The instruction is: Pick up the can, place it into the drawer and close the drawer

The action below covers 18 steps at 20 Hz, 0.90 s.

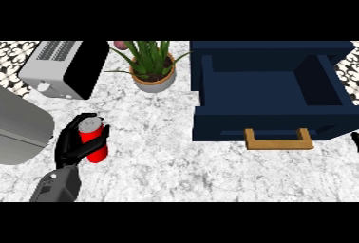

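Note:
A red can (pixel 93 141) with a silver top stands on the marble counter at the lower left. My left hand (pixel 69 144) is curled round it, black fingers wrapping its left side and crossing its front. The grey forearm comes in from the lower left. At the right, the dark blue drawer (pixel 270 124) is pulled open, its inside showing nothing, with a wooden handle (pixel 278 140) on its front. Only a black sliver of my right hand (pixel 356 141) shows at the right edge, just beside the drawer's front.
A potted plant (pixel 153 68) stands at the back middle, between the can and the drawer. A silver and black toaster (pixel 60 67) sits at the back left. A large grey rounded object (pixel 20 128) lies at the left edge, close to the can.

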Each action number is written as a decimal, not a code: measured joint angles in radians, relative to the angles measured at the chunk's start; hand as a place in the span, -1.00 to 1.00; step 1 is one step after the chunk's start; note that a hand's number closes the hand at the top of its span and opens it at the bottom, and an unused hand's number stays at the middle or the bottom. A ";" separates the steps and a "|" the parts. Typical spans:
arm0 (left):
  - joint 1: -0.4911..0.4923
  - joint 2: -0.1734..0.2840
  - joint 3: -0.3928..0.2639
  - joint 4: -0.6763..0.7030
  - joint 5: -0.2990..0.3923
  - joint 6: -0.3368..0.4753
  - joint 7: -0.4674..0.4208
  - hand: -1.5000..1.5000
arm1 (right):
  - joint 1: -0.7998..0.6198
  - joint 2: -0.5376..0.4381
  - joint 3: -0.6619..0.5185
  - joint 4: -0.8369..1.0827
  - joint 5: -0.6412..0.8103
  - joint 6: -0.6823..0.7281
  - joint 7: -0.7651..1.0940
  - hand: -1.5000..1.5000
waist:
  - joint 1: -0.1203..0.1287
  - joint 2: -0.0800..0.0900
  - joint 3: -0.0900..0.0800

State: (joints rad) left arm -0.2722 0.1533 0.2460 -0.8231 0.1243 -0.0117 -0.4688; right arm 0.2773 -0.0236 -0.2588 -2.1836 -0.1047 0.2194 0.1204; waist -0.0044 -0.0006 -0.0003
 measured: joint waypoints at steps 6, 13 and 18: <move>0.012 -0.012 -0.027 -0.092 0.018 -0.002 0.039 1.00 | 0.020 0.005 0.030 -0.017 0.010 -0.016 -0.009 -1.00 | 0.001 0.000 0.000; 0.002 -0.042 -0.072 -0.194 0.018 0.022 0.094 1.00 | 0.041 0.001 0.012 0.002 -0.011 -0.004 -0.042 -1.00 | 0.001 -0.001 0.001; -0.005 -0.057 -0.131 -0.341 0.006 0.039 0.217 1.00 | 0.078 0.007 0.017 -0.048 -0.015 -0.013 -0.031 -1.00 | 0.001 -0.002 0.001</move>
State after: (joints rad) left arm -0.2776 0.0963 0.1146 -1.1643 0.1301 0.0274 -0.2520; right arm 0.3551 -0.0168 -0.2414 -2.2314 -0.1200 0.2066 0.0893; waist -0.0033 -0.0024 0.0004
